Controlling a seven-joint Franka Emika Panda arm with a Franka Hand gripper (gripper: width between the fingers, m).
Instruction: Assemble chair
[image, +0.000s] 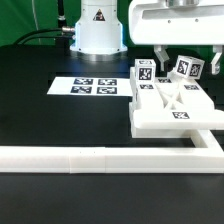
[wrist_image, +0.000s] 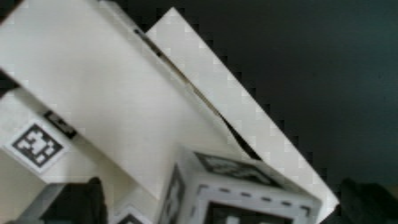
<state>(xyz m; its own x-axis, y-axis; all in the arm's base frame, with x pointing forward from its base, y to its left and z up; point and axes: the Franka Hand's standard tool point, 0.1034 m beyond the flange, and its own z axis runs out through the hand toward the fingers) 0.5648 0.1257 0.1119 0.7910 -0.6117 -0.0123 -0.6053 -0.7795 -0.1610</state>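
A Franka arm's pincer (image: 172, 58) is hovering with its jaws spread wide and gripping nothing, just above a cluster of white chair pieces (image: 170, 100) lying on the black tabletop (image: 40, 115) at the exterior view's right. The pieces are sitting inside the corner of the long white L-shaped rail (image: 100, 157), with the marker board (image: 88, 87) lying flat on their left in that view. The wrist view is showing tagged white bars (wrist_image: 107, 90) close up.

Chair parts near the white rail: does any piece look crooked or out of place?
Yes. Behind the flat slab, one small tagged block sits tilted, while another sits level. The open gripper hangs above them. No damage shows.
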